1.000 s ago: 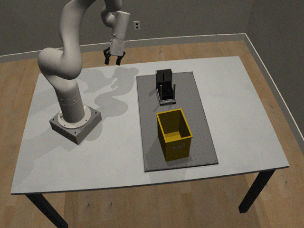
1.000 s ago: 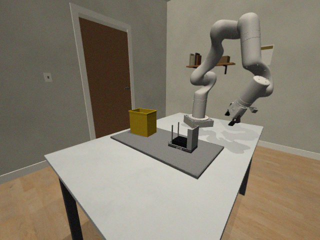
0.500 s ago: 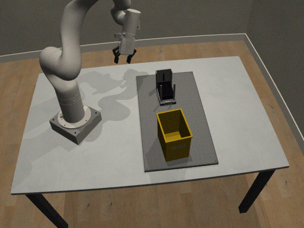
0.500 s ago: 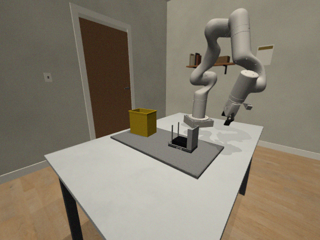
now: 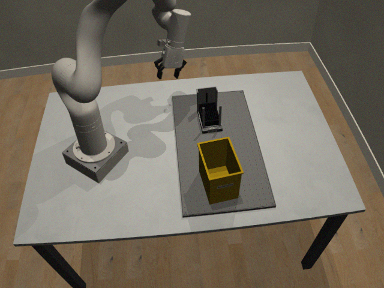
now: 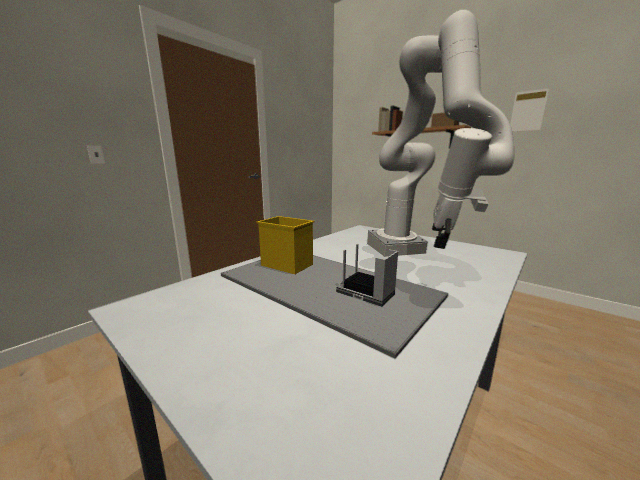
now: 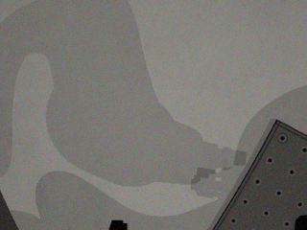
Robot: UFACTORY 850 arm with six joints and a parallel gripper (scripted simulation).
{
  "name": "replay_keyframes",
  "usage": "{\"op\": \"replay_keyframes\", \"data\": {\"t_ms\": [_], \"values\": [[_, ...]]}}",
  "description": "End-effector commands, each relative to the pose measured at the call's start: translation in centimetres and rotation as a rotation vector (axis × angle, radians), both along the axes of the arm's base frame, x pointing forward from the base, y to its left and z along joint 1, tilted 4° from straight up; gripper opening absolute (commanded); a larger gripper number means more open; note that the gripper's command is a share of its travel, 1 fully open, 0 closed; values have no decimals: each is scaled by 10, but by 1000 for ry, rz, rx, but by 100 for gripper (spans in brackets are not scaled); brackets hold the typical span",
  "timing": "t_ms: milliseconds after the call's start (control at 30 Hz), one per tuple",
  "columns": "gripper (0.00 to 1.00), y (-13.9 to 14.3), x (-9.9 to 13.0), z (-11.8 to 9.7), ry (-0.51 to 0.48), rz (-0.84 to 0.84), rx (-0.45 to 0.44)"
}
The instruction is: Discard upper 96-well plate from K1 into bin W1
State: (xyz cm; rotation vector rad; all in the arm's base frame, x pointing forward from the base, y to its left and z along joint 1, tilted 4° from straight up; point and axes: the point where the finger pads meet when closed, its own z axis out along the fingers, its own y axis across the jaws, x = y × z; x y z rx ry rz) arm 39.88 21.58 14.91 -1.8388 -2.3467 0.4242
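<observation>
The stack rack K1 (image 5: 208, 108) (image 6: 376, 276) stands on the grey perforated board (image 5: 248, 149) (image 6: 320, 299) (image 7: 273, 192), with a tall back wall and thin posts. A black 96-well plate (image 5: 211, 117) (image 6: 359, 282) lies in it on top; the lower plate is hidden beneath it. The yellow plastics bin W1 (image 5: 221, 173) (image 6: 285, 242) stands upright on the board's near end, empty. My gripper (image 5: 169, 71) (image 6: 442, 237) is open and empty, hanging high above the table's far edge, behind and left of the rack. The wrist view shows only the table, shadows and the board's corner.
The arm's base (image 5: 95, 155) (image 6: 397, 241) sits on the white table (image 5: 309, 139) (image 6: 258, 387) left of the board. A door and a wall shelf stand behind the table.
</observation>
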Motion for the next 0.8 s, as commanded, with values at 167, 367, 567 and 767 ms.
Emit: {"op": "replay_keyframes", "data": {"t_ms": [167,367,567,767], "values": [[100,-20,27,11,-61,-78,41],[100,-39,49,21,-127,-156,76],[100,-52,62,27,-127,-156,76],[100,-74,81,37,-196,-234,103]]}}
